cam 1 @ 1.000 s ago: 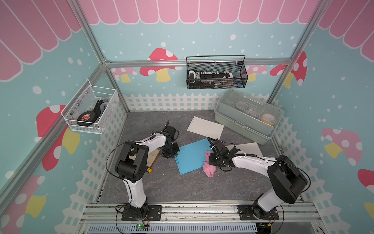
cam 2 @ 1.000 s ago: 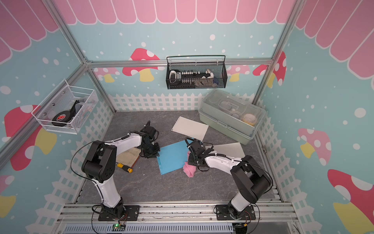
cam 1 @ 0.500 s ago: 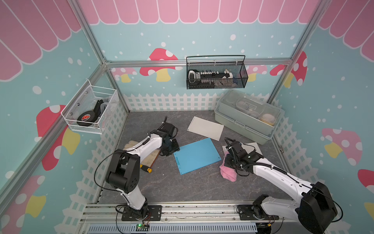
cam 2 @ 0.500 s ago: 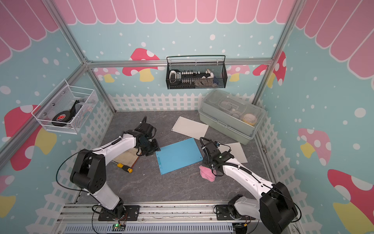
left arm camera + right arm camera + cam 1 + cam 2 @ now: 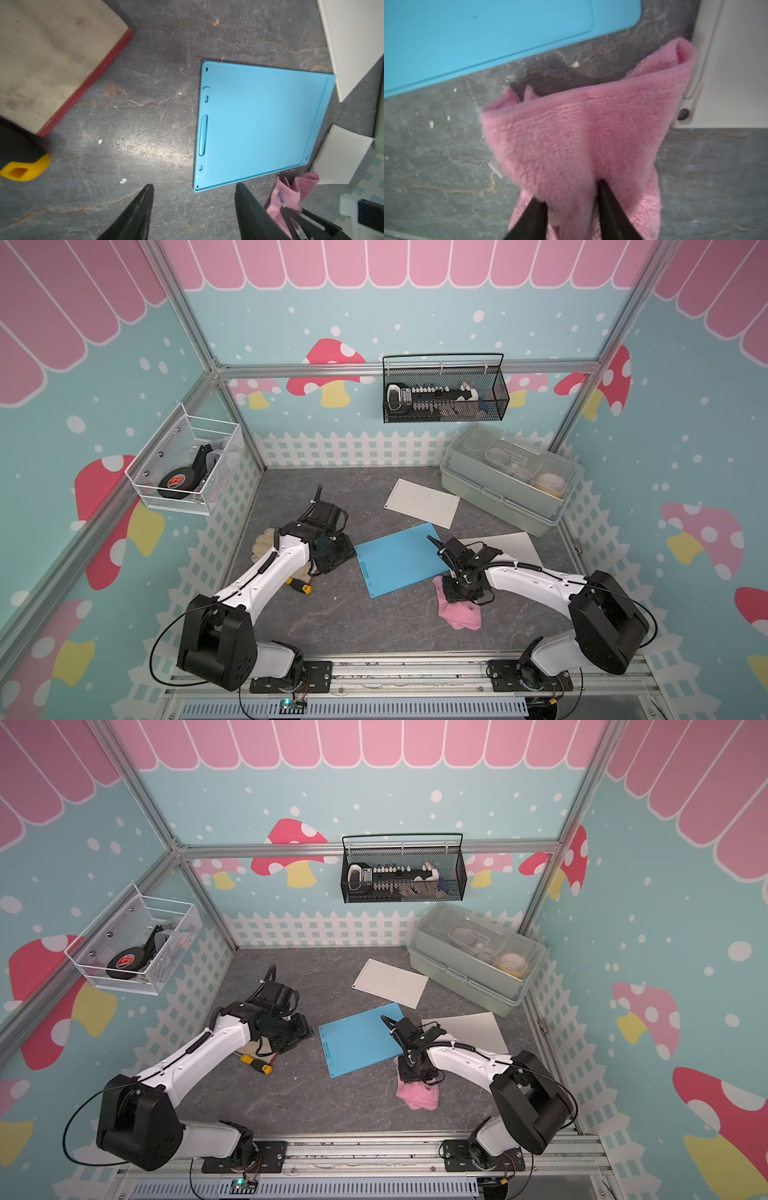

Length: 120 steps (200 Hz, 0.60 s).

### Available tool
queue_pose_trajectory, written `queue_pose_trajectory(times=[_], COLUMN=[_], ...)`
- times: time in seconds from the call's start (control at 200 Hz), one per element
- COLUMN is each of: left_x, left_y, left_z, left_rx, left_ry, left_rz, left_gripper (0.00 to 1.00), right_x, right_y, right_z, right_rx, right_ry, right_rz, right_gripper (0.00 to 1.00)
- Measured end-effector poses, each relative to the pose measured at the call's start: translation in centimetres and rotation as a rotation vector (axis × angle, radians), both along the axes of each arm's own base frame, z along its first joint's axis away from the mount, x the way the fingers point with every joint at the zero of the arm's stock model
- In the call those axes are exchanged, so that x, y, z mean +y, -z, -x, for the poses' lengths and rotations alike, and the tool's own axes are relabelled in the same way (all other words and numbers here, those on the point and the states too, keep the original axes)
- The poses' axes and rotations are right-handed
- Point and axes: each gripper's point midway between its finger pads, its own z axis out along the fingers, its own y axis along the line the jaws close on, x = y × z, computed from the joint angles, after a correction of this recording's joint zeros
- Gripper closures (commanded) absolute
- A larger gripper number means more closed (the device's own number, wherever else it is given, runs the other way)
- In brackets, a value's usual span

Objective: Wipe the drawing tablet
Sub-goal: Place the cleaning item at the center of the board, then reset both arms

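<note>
The blue drawing tablet (image 5: pixel 399 560) (image 5: pixel 361 1040) lies flat mid-floor, also seen in the left wrist view (image 5: pixel 259 124) and the right wrist view (image 5: pixel 488 31). A crumpled pink cloth (image 5: pixel 461 614) (image 5: pixel 417 1096) (image 5: pixel 291 195) (image 5: pixel 581 135) rests on the floor off its near right corner. My right gripper (image 5: pixel 459 593) (image 5: pixel 415 1073) (image 5: pixel 569 191) points down onto the cloth, jaws parted with a fold of cloth loose between them. Over bare floor by the tablet's left edge, my left gripper (image 5: pixel 336 560) (image 5: pixel 297 1033) (image 5: pixel 194 187) is open and holds nothing.
A beige work glove (image 5: pixel 266 545) (image 5: pixel 52 52) and a yellow-handled screwdriver (image 5: pixel 301 587) (image 5: pixel 22 170) lie under the left arm. Two white boards (image 5: pixel 422 502) (image 5: pixel 511 547) lie behind and right of the tablet. A lidded plastic box (image 5: pixel 507 477) stands back right.
The right gripper dragged the cloth off the tablet's corner onto the floor to its right, then its jaws parted. The left gripper opened and drew back from the tablet's left edge.
</note>
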Motion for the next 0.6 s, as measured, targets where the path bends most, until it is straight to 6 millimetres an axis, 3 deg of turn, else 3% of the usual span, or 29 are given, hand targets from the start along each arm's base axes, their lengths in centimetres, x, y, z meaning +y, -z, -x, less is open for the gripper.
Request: queue_pose_trajectory(times=[0.08, 0.12, 0.205, 0.31, 0.41, 0.44, 0.47, 0.505, 0.53, 0.6], left_x=[0.7, 1.1, 1.6, 2.1, 2.2, 2.2, 2.3, 2.5, 2.6, 3.4], left_y=[-1.2, -1.5, -2.0, -2.3, -2.7, -2.8, -2.9, -3.1, -3.2, -4.0], left_z=[0.1, 0.1, 0.0, -0.2, -0.6, -0.7, -0.7, -0.8, -0.9, -1.0], left_rx=[-0.034, -0.042, -0.049, -0.055, -0.064, -0.069, -0.073, -0.082, -0.089, -0.122], left_ry=[-0.025, -0.035, -0.055, -0.069, -0.074, -0.075, -0.077, -0.08, -0.086, -0.103], left_rz=[0.003, 0.003, -0.001, -0.008, -0.013, -0.015, -0.017, -0.021, -0.024, -0.045], left_gripper=[0.34, 0.34, 0.34, 0.34, 0.29, 0.24, 0.03, 0.01, 0.01, 0.01], right_x=[-0.3, -0.3, -0.5, -1.3, -2.1, -2.4, -2.7, -3.1, -3.3, -4.4], right_y=[-2.7, -4.5, -8.3, -11.4, -11.8, -11.5, -11.3, -11.1, -11.1, -11.9], right_z=[-0.6, -1.1, -2.1, -2.7, -3.3, -3.6, -3.9, -4.2, -4.5, -5.3], right_rx=[-0.08, -0.134, -0.245, -0.352, -0.377, -0.374, -0.374, -0.381, -0.393, -0.477], right_ry=[0.0, -0.007, -0.002, 0.008, 0.039, 0.05, 0.061, 0.075, 0.084, 0.116], right_rz=[-0.022, -0.039, -0.071, -0.083, -0.068, -0.055, -0.036, -0.016, -0.004, -0.001], right_gripper=[0.37, 0.27, 0.26, 0.46, 0.49, 0.45, 0.35, 0.22, 0.04, 0.01])
